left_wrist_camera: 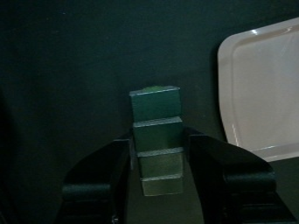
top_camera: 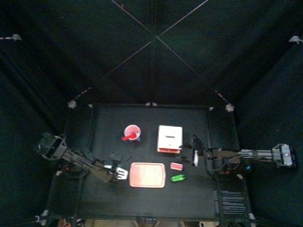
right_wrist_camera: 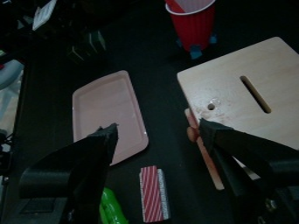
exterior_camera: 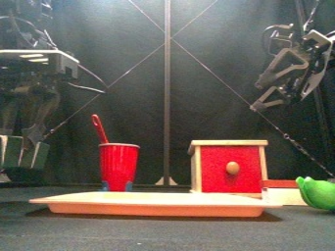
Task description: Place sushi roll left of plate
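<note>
In the left wrist view my left gripper [left_wrist_camera: 159, 142] is shut on the sushi roll [left_wrist_camera: 156, 109], a dark green segmented block that sticks out past the jaws. The salmon-pink plate [left_wrist_camera: 263, 83] lies close beside it. In the top view the left gripper [top_camera: 116, 167] is just left of the plate [top_camera: 148, 176]. The plate also shows in the front view [exterior_camera: 157, 204] and the right wrist view [right_wrist_camera: 107, 109]. My right gripper [top_camera: 197, 158] is open and empty, to the right of the plate, raised above the table [exterior_camera: 275, 86].
A red cup [top_camera: 131, 133] with a red stick in it and a white box [top_camera: 171, 136] stand behind the plate. A green item [top_camera: 178, 178] and a small red-striped piece [right_wrist_camera: 153, 191] lie right of the plate. The box has a red drawer front.
</note>
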`<state>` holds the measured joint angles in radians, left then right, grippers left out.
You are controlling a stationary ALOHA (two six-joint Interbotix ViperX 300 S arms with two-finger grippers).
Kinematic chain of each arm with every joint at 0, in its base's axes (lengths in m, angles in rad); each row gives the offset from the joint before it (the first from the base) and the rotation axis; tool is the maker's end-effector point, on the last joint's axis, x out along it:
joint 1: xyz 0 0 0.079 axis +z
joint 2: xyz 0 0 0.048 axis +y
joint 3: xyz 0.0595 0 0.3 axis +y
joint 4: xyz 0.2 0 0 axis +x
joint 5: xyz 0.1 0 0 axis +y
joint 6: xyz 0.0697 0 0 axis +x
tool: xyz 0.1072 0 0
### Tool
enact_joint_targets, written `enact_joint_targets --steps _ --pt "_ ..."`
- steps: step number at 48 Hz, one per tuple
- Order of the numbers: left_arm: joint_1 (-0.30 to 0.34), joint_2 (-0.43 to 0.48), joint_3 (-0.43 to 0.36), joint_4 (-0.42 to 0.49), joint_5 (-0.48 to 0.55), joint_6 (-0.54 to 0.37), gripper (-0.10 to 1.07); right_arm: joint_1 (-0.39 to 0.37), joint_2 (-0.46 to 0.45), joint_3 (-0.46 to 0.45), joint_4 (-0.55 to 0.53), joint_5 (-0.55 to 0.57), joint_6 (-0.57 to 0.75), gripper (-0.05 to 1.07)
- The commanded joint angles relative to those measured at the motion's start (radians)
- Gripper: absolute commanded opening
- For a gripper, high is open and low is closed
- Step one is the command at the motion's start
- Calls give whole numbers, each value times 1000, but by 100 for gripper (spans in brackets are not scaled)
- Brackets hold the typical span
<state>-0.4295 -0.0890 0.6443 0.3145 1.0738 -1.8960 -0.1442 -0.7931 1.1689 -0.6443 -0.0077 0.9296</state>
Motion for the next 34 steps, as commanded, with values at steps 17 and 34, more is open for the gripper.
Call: enact_joint_targets --steps 17,34 --pt "5 -5 40 0 -57 -20 50 -3 3 -9 5 -3 0 102" --pt "6 3 38 3 -60 -34 77 -3 3 -8 5 -3 0 102"
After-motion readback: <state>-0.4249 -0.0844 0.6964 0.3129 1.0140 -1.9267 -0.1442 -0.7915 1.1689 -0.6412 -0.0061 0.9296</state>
